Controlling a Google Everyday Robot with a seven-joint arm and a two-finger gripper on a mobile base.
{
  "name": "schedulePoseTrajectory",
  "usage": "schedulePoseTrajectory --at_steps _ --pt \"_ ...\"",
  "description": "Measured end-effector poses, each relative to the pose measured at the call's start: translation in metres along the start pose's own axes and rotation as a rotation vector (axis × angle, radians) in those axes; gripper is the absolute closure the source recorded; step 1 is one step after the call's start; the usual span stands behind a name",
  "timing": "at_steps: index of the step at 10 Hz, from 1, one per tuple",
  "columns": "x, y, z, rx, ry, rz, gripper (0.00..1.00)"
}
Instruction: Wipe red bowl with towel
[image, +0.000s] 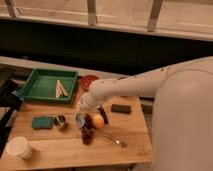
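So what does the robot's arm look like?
The arm is smooth, creamy white and round like a fat tube, with a rounded elbow. No cables or markings show. Its gripper, up over the wooden table, looks pale and creamy too.

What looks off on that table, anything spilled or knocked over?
Nothing looks spilled or tipped. One oddity: the gripper is held up over mid-table right beside the orange, apart from the red bowl at the back edge of the table. I can't clearly make out a towel anywhere.
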Motion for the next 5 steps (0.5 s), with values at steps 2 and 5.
schedulePoseTrajectory --at_steps 2,5 --pt "-0.034 -0.030 -0.035 -0.022 -0.087 0.038 1.00" --pt "-0.088 -0.074 -0.084 -0.040 -0.191 0.101 1.00"
